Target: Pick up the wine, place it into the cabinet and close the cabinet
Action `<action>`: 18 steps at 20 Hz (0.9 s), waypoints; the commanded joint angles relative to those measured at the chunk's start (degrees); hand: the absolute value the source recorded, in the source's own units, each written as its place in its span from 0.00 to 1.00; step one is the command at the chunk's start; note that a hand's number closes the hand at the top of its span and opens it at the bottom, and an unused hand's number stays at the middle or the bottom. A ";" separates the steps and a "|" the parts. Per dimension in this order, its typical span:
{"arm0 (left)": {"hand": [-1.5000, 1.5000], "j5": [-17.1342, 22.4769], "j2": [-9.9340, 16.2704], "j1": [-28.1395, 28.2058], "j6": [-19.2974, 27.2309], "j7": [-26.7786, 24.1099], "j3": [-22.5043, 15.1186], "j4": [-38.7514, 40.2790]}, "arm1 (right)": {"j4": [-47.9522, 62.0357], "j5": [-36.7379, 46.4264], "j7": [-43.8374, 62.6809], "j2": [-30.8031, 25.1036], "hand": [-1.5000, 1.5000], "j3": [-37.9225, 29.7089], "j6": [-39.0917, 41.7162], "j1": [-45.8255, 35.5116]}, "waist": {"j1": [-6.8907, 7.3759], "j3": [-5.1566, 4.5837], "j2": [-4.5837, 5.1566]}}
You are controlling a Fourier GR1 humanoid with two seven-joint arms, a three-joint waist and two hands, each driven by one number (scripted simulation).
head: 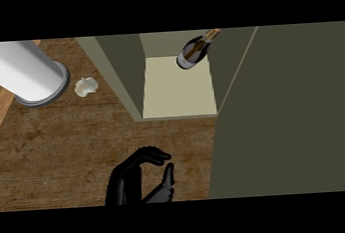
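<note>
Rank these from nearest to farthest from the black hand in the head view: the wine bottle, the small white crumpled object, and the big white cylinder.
From the hand at the lower middle:
1. Small white crumpled object, up and left on the counter.
2. Wine bottle, up and right, at the back of the open cabinet.
3. White cylinder, far upper left.

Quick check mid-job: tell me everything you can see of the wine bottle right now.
The wine bottle is dark and glossy like glass, with a paler, brownish neck pointing up and to the right. It is inside the open cabinet, at the back of the pale shelf near the right inner wall. It is not standing upright. No hand touches it.
</note>
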 commanded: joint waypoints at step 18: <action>1.00 8.65 28.57 20.11 -19.21 -3.85 18.79 -15.48 | -9.35 -2.57 5.23 -4.68 1.00 24.03 16.53 11.53 | 0.28 -0.08 -0.03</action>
